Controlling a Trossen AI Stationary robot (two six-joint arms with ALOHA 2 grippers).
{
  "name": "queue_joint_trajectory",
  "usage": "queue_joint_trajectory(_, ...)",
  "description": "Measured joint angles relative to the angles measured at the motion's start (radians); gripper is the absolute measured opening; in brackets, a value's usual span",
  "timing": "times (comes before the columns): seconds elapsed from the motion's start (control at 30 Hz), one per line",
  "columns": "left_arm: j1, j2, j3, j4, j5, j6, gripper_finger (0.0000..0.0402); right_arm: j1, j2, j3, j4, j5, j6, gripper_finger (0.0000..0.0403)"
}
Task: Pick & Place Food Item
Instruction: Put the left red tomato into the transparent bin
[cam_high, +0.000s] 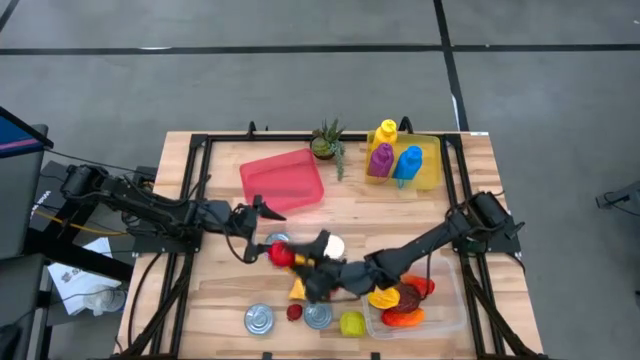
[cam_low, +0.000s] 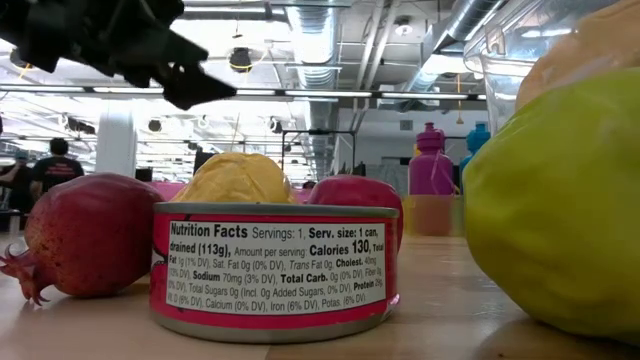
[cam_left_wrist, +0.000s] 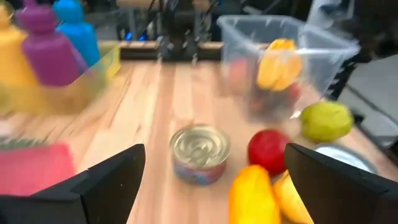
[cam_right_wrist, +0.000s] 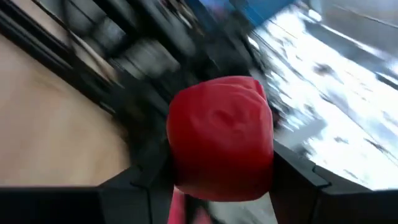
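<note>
The right gripper (cam_right_wrist: 221, 186) clamps the red toy fruit (cam_right_wrist: 221, 146) above mid-table, close to the left gripper; it looks light, rigid, smooth; hold across its broad middle; the left gripper (cam_high: 258, 232) gapes empty.

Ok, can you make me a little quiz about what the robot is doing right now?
1. True or false: the left gripper has its jaws open with nothing between them.
2. What is the right gripper holding?
A) a tin can
B) a red food item
C) a potted plant
3. How many bottles stand in the yellow bin?

Key: 1 true; 2 B; 3 three.
</note>
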Motion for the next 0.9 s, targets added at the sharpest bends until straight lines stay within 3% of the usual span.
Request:
queue_joint_trajectory(0.3,0.000,0.001,0.000,-0.019,-0.031,0.007,0.0375,0.008,0.001,0.142,-0.125,-0.583,0.399,0.0194)
queue_joint_trajectory(0.43,0.000,0.001,0.000,-0.009,-0.034,0.007,0.0375,-0.007,0.001,0.167,-0.070,-0.740,0.534,0.0200)
queue_joint_trajectory(0.63,0.001,0.001,0.000,-0.010,-0.053,0.007,0.0375,0.001,0.001,0.185,-0.084,-0.726,0.591,0.0192)
queue_joint_trajectory(0.8,0.001,0.001,0.000,-0.016,-0.054,0.007,0.0375,0.011,-0.016,0.184,-0.263,-0.617,0.677,0.0192)
queue_joint_trajectory(0.9,0.001,0.001,0.000,-0.020,-0.054,0.007,0.0375,0.011,-0.028,0.186,-0.359,-0.605,0.750,0.0192)
